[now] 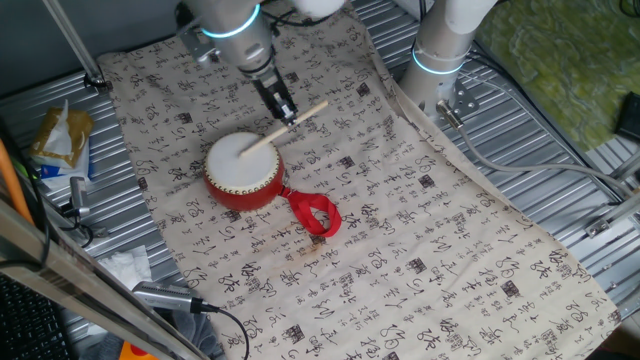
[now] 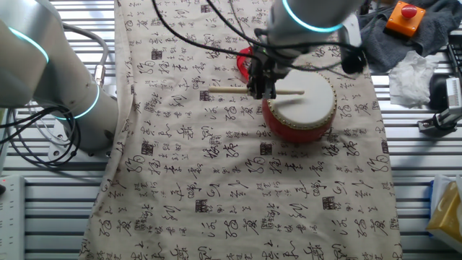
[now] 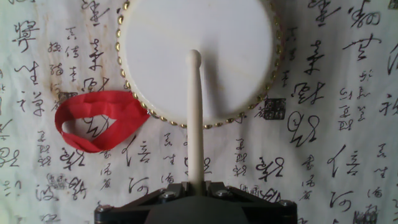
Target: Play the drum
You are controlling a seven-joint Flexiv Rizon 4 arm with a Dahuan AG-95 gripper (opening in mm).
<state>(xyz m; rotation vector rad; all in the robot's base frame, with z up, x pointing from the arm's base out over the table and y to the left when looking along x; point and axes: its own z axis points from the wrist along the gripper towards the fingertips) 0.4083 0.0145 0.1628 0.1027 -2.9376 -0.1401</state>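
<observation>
The drum (image 1: 243, 170) is a small squat red drum with a white head rimmed with studs. It sits on the printed cloth (image 1: 420, 230). It also shows in the other fixed view (image 2: 303, 103) and in the hand view (image 3: 199, 59). Its red ribbon loop (image 1: 315, 214) lies on the cloth beside it, also seen in the hand view (image 3: 96, 121). My gripper (image 1: 287, 112) is shut on a thin pale wooden stick (image 1: 285, 126). The stick (image 3: 195, 118) reaches out over the drumhead, and its tip lies on or just above the white head.
A second robot arm base (image 1: 445, 50) stands at the cloth's far edge. A packet (image 1: 60, 140) and cables (image 1: 190, 300) lie off the cloth on the ribbed metal table. An orange-and-red button box (image 2: 404, 18) and crumpled tissue (image 2: 411, 72) lie beyond the drum.
</observation>
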